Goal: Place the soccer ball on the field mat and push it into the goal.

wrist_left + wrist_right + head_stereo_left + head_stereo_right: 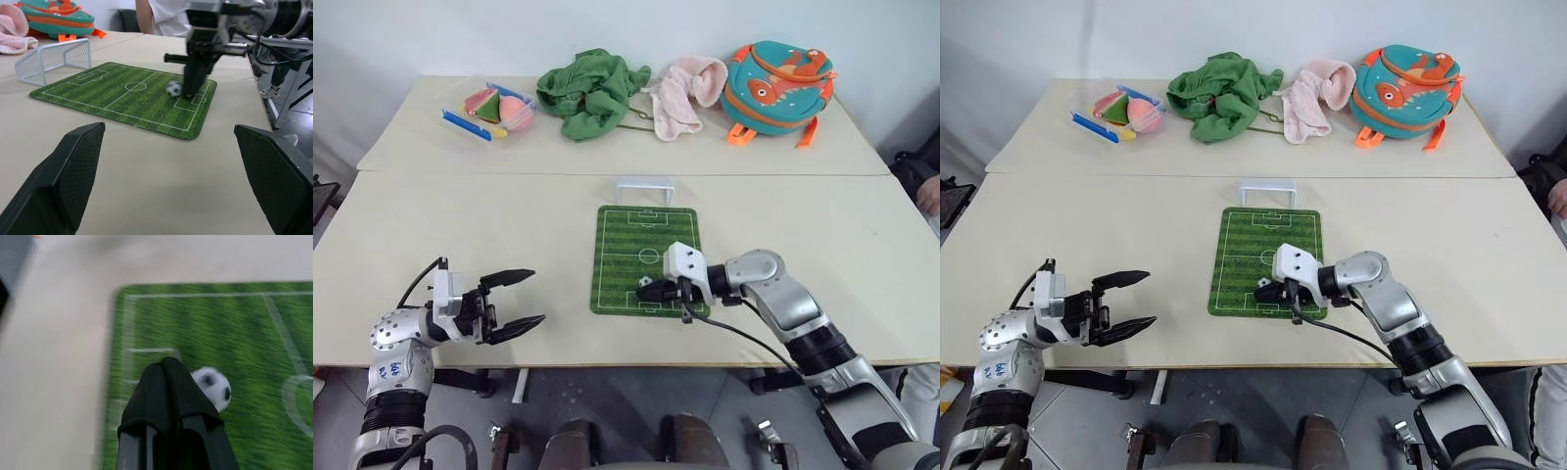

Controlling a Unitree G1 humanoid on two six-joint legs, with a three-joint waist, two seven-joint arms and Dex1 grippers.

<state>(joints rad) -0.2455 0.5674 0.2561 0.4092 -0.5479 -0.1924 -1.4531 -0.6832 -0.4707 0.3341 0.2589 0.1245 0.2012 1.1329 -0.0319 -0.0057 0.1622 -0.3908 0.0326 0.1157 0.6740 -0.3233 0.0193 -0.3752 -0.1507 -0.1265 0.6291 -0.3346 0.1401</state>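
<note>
One step done, the soccer ball (173,88) lies on the field mat (619,262) beside the clenched, empty right gripper (166,382); left gripper (513,303) spread empty; next, likely a straight nudge toward the goal (644,188).

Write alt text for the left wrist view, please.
The right hand, fingers shut, stands on the field mat right beside the soccer ball. The goal sits at the mat's far end, and the left hand's open fingers frame the foreground.
</note>
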